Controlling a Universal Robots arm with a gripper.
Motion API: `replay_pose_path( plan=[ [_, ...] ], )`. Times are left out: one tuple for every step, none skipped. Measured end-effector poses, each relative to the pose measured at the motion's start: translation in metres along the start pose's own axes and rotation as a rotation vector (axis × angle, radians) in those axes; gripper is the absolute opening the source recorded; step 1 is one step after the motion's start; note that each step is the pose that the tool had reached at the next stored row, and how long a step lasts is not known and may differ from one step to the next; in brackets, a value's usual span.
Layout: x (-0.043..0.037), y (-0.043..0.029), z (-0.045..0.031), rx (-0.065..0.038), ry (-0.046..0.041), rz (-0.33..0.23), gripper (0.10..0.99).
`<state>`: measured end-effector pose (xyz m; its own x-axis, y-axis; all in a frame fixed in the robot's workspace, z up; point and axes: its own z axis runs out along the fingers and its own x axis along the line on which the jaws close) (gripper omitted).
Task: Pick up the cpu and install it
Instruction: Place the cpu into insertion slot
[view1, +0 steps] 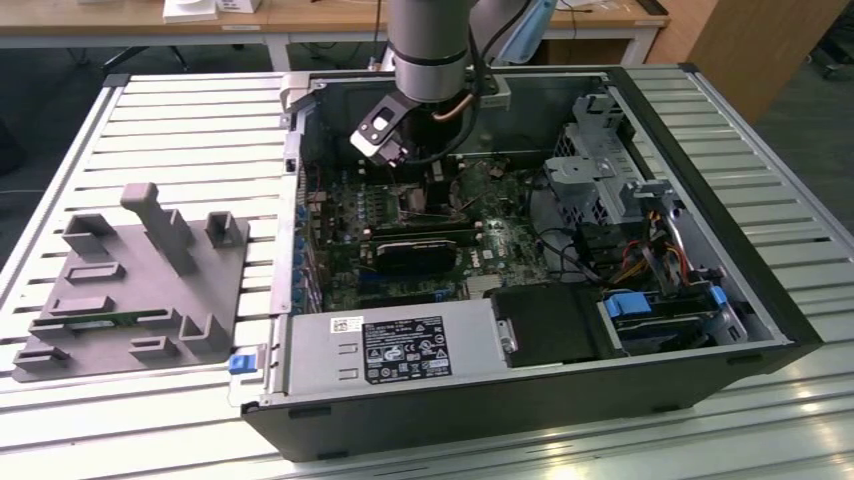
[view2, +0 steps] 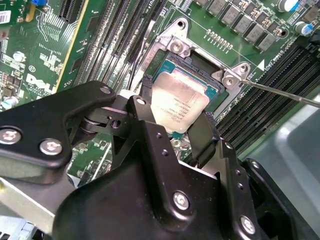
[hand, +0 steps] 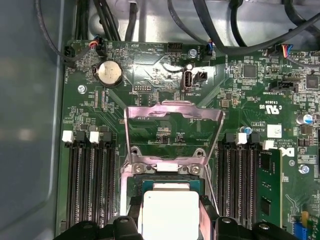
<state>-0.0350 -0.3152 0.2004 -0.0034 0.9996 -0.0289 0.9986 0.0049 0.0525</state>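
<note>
Cpu (view2: 177, 102): flat square chip, silvery lid, thin pale rim. It sits directly over the open socket (view2: 197, 62), slightly tilted in the second wrist view. Cannot tell whether it is resting in the socket or just above it.

Gripper (view2: 176, 112): holding the cpu, jaws wide. The two black fingers (view2: 202, 137) press on opposite edges and leave the lid bare.

Handling, as a judgement: light, stiff and thin, with a smooth lid that gives little purchase. The edges are the right place to hold it. The underside and the socket contacts are probably delicate, so it wants to go in level, without force.

Around it: load plate (hand: 175, 110) swung up and open beyond the socket. Thin retention lever (view2: 285, 94) stands out to one side. Memory slots (hand: 92, 185) flank the socket on the green motherboard (hand: 150, 75), and one stick is fitted.

Farther out, in the exterior view: the arm (view1: 430, 50) reaches down into an open computer case (view1: 400, 420) lying on a slatted table (view1: 187, 130). A grey fixture (view1: 134, 290) sits well apart, toward the exterior view's left.
</note>
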Motion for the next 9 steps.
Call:
replay_pose_path(
  plan=[
    [0.0000,0.0000,0.0007,0.000,0.0000,0.000,0.533],
    [0.0001,-0.0002,0.0012,0.000,0.0000,0.000,0.533],
    [0.0001,-0.0003,0.0018,0.000,0.0000,0.000,0.533],
    [0.0001,-0.0003,0.0023,0.000,-0.0001,0.000,0.533],
    [0.0001,-0.0004,0.0029,0.000,-0.0001,0.000,0.533],
    [0.0002,-0.0004,0.0036,0.000,0.0000,0.000,0.533],
    [0.0003,-0.0005,0.0042,0.000,-0.0001,0.000,0.533],
    [0.0004,-0.0005,0.0047,0.000,0.0000,0.000,0.533],
    [0.0005,-0.0005,0.0053,0.000,-0.0001,0.000,0.533]
  ],
)
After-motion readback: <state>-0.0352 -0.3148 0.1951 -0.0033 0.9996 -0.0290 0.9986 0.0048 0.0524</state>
